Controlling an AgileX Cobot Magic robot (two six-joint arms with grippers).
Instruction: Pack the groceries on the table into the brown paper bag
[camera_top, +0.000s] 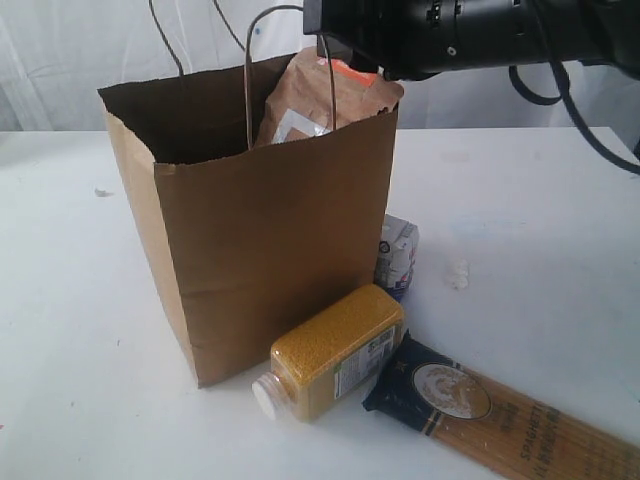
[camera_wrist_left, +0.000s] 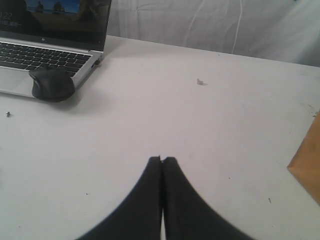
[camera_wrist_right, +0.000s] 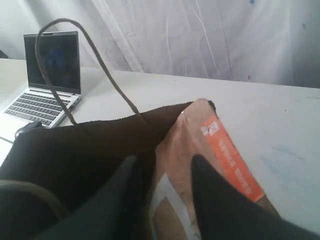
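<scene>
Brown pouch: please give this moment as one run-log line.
brown pouch with orange label: partly in brown paper bag; right gripper: astride it, grip unclear; left gripper: shut, empty

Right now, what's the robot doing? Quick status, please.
Left fingers shut over table. Right fingers astride brown pouch at bag mouth, grip unclear. Bottle, spaghetti, carton wait outside. Handle loops beside pouch.

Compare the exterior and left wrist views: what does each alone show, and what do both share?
Only the exterior view shows groceries: the brown pouch with orange label poking from the brown paper bag, the yellow-grain bottle on its side, the long spaghetti pack, the small white-blue carton. Only the left wrist view shows a laptop, a mouse and the shut left gripper. Both show the white table and that bag, just a corner of it in the wrist view.
</scene>
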